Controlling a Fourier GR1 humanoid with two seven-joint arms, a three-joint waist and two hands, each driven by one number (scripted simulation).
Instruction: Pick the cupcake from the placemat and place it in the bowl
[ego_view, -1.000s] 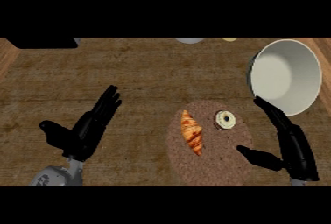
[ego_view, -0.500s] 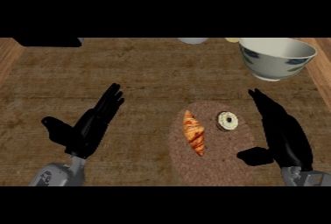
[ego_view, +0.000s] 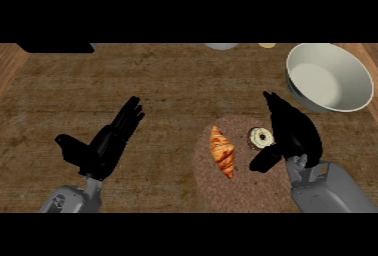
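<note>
Cupcake, small, round, pale-topped (ego_view: 259, 137), sits mid-right on the oval brown placemat (ego_view: 244, 190). Right hand (ego_view: 295, 135) hangs beside it, fingers straight, holding nothing: approach step. Next, curl around it, carry to white bowl (ego_view: 354, 75), upper right.

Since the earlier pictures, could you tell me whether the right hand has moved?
Yes. The right hand has shifted left, closing on the cupcake on the placemat.

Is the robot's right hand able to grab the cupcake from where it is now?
Probably yes. The right hand is open right beside the cupcake on the placemat, and nothing lies between them; the croissant is on the other side.
</note>
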